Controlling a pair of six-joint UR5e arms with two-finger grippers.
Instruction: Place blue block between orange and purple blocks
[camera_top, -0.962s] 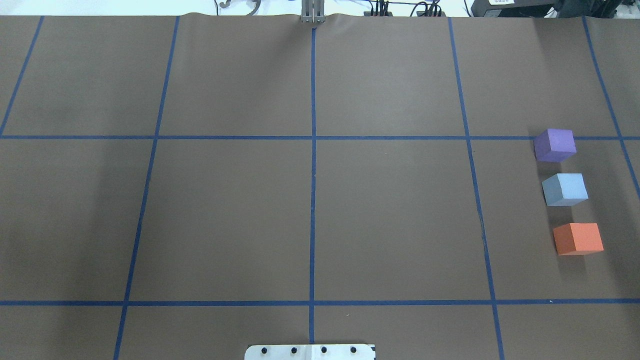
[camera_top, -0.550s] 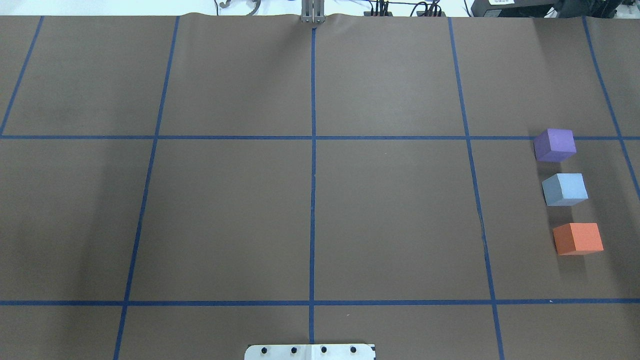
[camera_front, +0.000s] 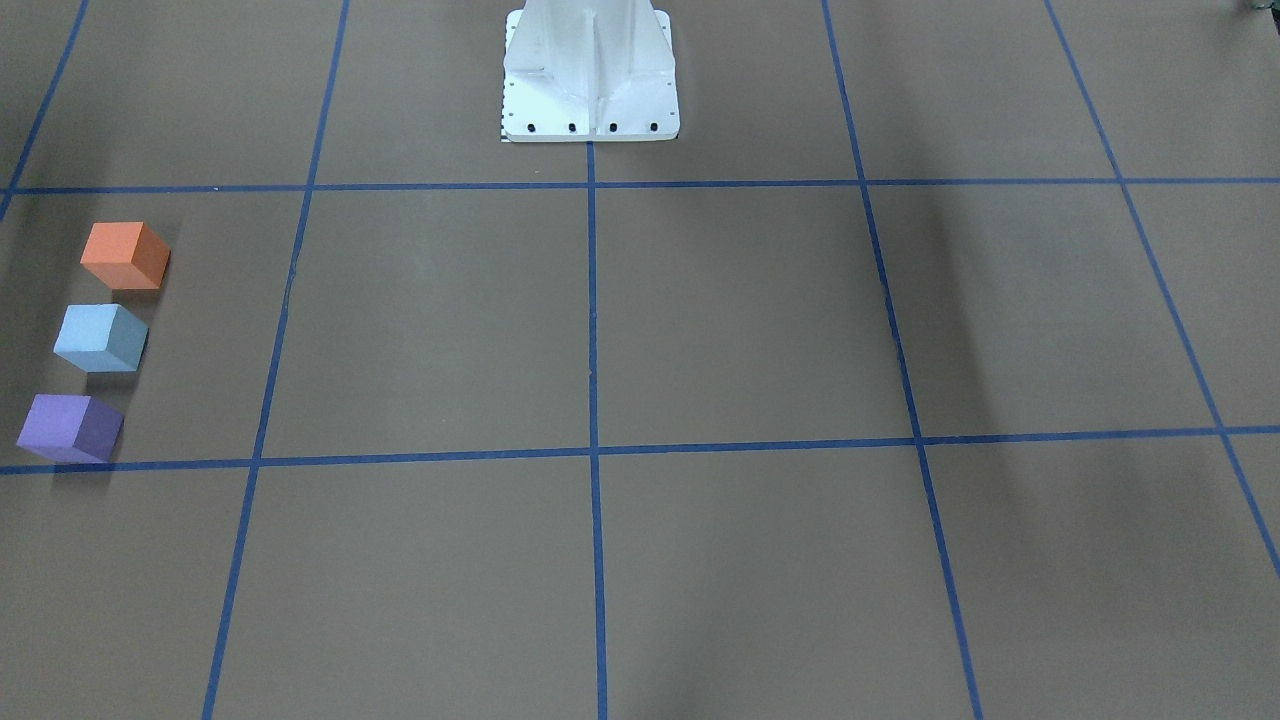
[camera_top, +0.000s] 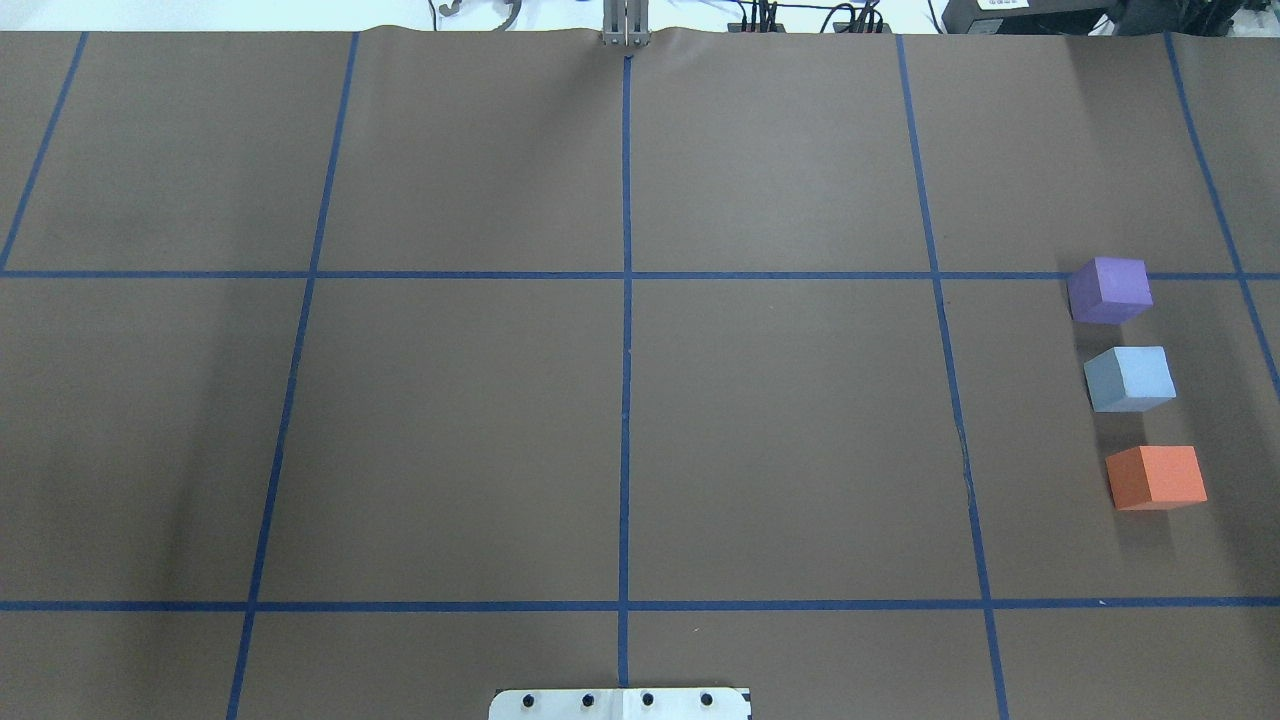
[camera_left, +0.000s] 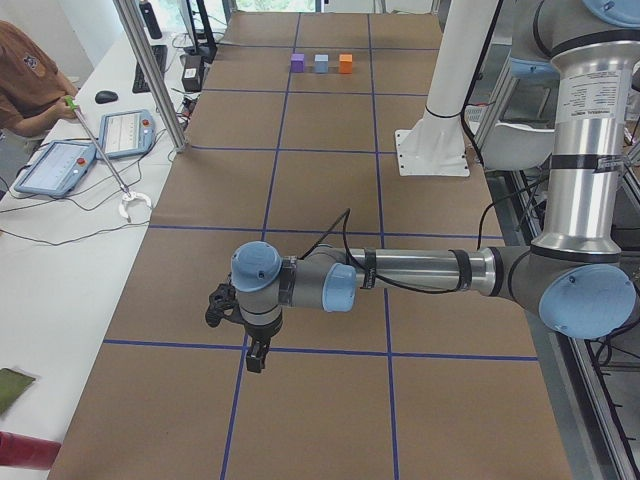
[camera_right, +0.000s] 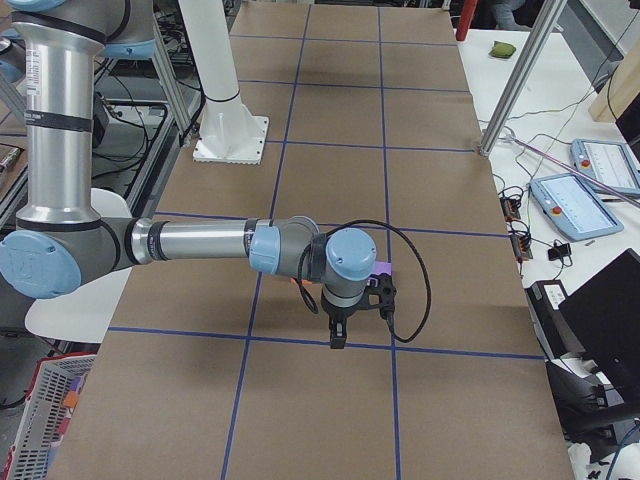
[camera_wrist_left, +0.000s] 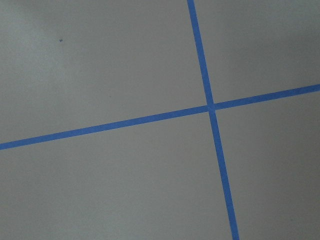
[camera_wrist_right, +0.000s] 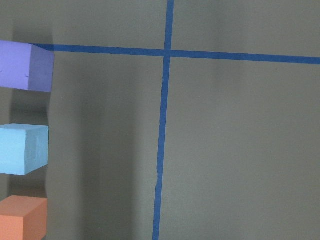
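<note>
The light blue block (camera_top: 1130, 378) sits on the brown table between the purple block (camera_top: 1110, 290) and the orange block (camera_top: 1157, 477), in a row at the right side, small gaps between them. The row also shows in the front view: orange (camera_front: 125, 255), blue (camera_front: 100, 337), purple (camera_front: 70, 427), and at the left edge of the right wrist view, with the blue block (camera_wrist_right: 22, 149) in the middle. My left gripper (camera_left: 255, 358) shows only in the exterior left view, my right gripper (camera_right: 337, 340) only in the exterior right view, near the blocks. I cannot tell whether either is open or shut.
Blue tape lines (camera_top: 626, 300) divide the brown table into a grid. The white robot base plate (camera_top: 620, 704) is at the near edge. An operator (camera_left: 25, 80) with tablets sits at a side table.
</note>
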